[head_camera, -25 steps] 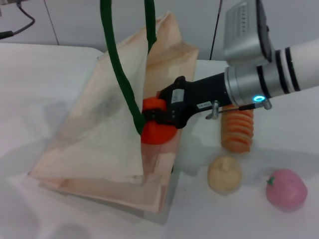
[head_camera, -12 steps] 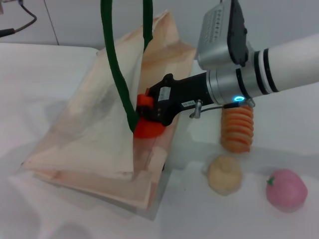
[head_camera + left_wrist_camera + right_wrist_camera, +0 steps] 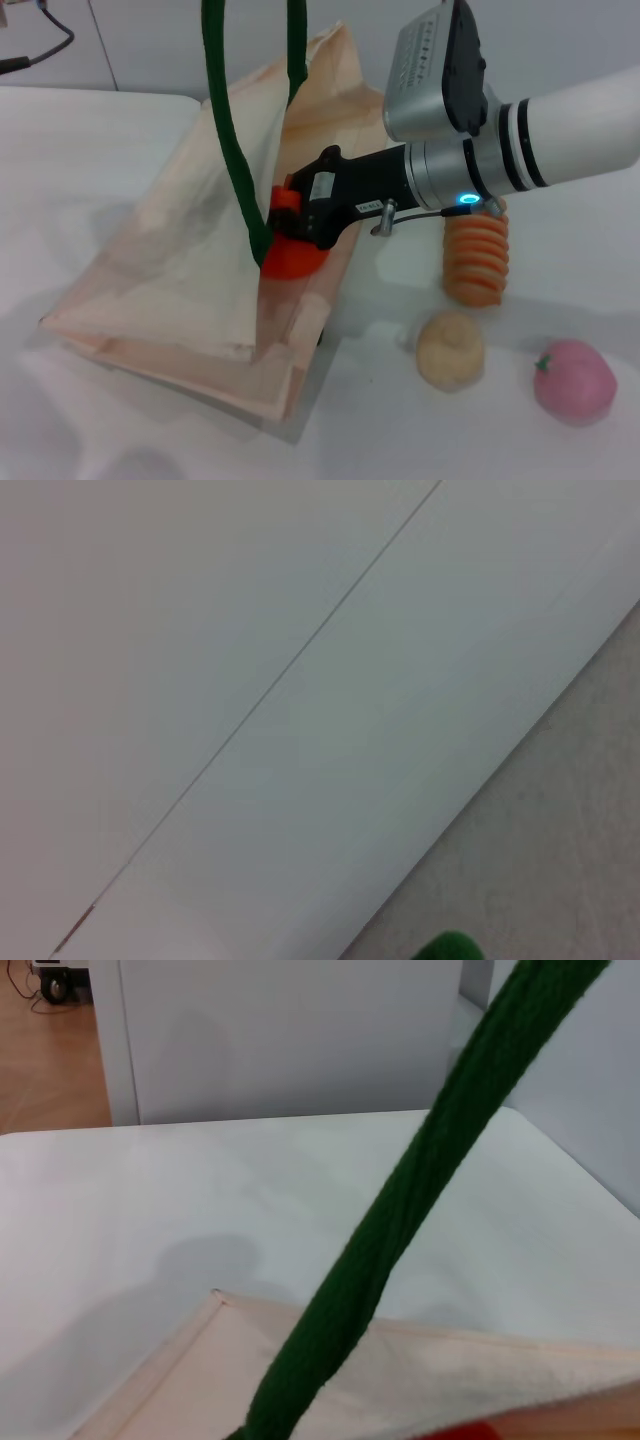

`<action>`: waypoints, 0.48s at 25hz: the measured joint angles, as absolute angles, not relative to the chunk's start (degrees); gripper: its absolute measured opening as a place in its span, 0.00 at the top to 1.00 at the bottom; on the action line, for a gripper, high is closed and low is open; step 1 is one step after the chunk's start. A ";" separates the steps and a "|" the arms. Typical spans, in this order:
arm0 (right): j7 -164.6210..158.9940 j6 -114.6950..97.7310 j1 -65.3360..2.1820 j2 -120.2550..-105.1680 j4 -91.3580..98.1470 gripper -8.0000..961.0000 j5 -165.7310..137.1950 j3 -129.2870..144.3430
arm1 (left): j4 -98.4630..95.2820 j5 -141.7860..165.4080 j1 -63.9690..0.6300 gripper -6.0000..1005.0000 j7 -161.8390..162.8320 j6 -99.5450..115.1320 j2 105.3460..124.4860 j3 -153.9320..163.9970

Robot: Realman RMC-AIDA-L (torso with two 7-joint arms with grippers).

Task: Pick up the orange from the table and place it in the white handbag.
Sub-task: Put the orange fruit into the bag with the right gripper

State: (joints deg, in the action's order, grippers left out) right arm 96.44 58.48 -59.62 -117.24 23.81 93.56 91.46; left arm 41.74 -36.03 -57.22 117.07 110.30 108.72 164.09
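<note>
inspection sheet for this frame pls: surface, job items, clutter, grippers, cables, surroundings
Surface: white table, bare where visible.
Job's things: orange at the mouth of the white handbag, not yet released; the bag's green handles are pulled upward out of frame.
Clutter: ribbed orange piece, beige lump, pink fruit, all on the table to the bag's right.
Grippers: right gripper shut on the orange; left gripper not seen.
Cables: black cable at the table's far left edge.
Surroundings: pale panel wall behind.
</note>
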 joint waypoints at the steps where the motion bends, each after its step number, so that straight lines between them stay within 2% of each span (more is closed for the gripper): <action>1: 96.43 58.46 -59.61 -117.25 23.82 0.81 93.60 91.47 | 41.75 -36.03 -57.22 0.88 117.07 110.30 108.72 164.09; 6: 96.41 58.60 -59.59 -117.12 23.94 0.79 93.65 91.49 | 41.75 -36.03 -57.14 0.87 117.07 110.30 108.72 164.09; 12: 96.50 58.88 -59.60 -117.04 24.00 0.63 93.67 91.50 | 41.75 -36.04 -56.99 0.87 117.07 110.30 108.72 164.09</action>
State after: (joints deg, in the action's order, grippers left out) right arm 96.50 58.88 -59.60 -117.04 24.00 93.67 91.50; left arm 41.75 -36.03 -56.99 117.07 110.30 108.72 164.09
